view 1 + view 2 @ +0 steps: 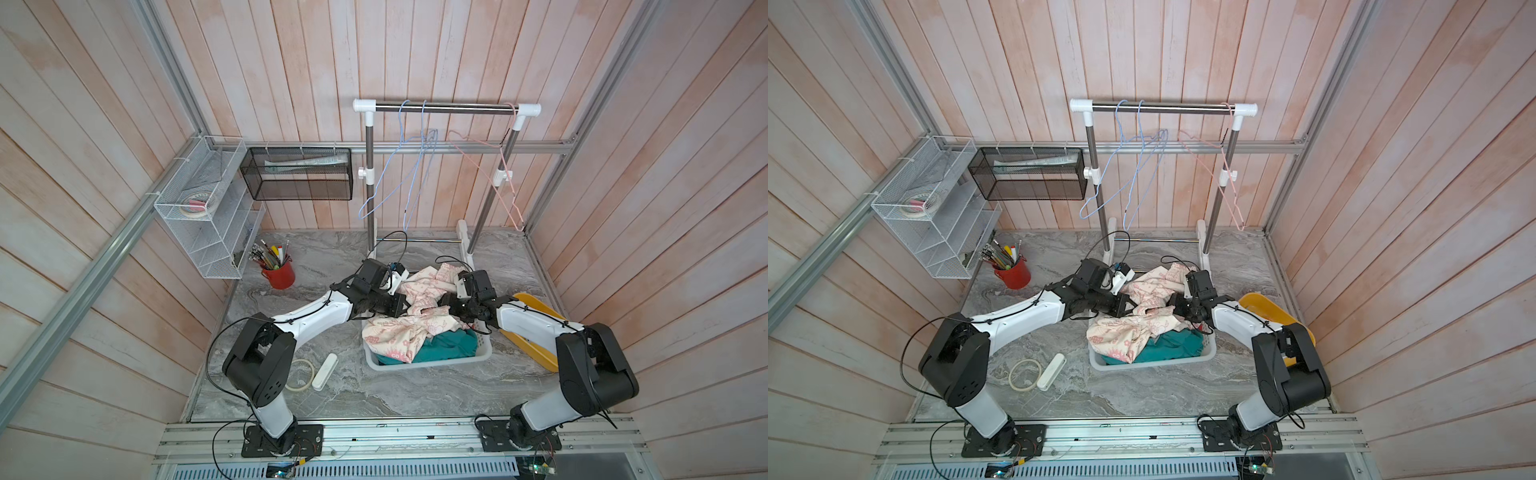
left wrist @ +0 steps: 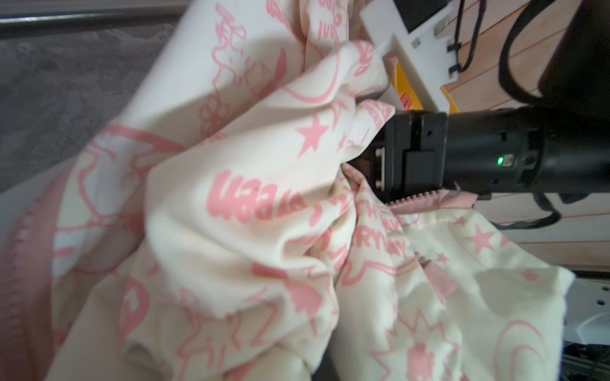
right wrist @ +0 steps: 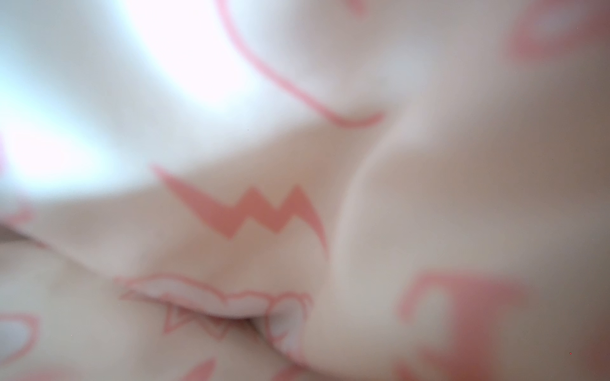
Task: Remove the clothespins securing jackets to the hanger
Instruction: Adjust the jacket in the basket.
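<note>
The cream pink-printed jacket (image 1: 399, 336) is heaped over a teal jacket (image 1: 446, 345) in a white basket (image 1: 432, 362). My left gripper (image 1: 406, 308) is pushed into the cream cloth from the left, shut on a fold, and its fingers are buried in the left wrist view. My right gripper (image 1: 442, 311) meets it from the right. The left wrist view shows the cream jacket (image 2: 231, 165) gathered into the right gripper (image 2: 369, 165). Cream cloth (image 3: 297, 198) fills the right wrist view. The hangers, blue (image 1: 402, 124) and pink (image 1: 473, 140), hang bare. No clothespins show clearly.
The rack's bar (image 1: 449, 108) stands behind the basket. A yellow tray (image 1: 536, 332) lies under my right arm. A red cup of pens (image 1: 279, 274), a tape roll (image 1: 300, 374) and a white bar (image 1: 325, 371) sit on the left. A wire shelf (image 1: 199, 216) and a mesh bin (image 1: 299, 174) hang on the wall.
</note>
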Controlling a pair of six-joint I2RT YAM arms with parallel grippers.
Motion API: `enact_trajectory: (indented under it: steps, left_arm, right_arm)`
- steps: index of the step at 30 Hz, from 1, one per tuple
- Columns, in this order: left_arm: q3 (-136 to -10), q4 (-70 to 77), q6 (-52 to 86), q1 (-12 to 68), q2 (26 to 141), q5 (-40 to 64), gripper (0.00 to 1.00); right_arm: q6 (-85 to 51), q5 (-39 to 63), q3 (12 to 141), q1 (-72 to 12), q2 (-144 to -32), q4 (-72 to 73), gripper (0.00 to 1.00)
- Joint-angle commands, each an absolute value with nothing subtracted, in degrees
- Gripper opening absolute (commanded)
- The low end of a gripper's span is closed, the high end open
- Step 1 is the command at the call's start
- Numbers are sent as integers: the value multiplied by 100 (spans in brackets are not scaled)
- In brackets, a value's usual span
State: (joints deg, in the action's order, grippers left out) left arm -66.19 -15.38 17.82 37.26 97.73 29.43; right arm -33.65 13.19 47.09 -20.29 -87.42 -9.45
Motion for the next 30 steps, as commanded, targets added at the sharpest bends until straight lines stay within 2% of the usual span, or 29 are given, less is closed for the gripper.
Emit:
enact_trajectory:
  steps: [1, 9, 15, 20, 24, 30]
  left_arm:
    - [-6197, -1721, 1912, 3831, 10027, 2464, 0]
    - [-6011, -1584, 1891, 3885, 10783, 1574, 0]
    - [-5792, -1407, 1907, 3885, 10849, 1441, 0]
    - [-5645, -1266, 1986, 3884, 10682, 1455, 0]
    - [-5622, -1212, 1996, 3893, 10659, 1487, 0]
    - [-5640, -1189, 2038, 3888, 10706, 1487, 0]
  right_arm:
    - [-3574, 967, 4459, -1974, -8534, -1796, 62]
    - [-3539, -212, 5715, -2568, -7780, -2856, 69]
    - [-3265, -755, 7058, -2925, -8067, -3456, 70]
    - [-2795, -495, 7326, -2922, -8586, -2757, 70]
    - [-2499, -192, 7417, -2933, -9226, -2206, 64]
    - [-2489, -206, 7095, -3075, -9657, -2478, 61]
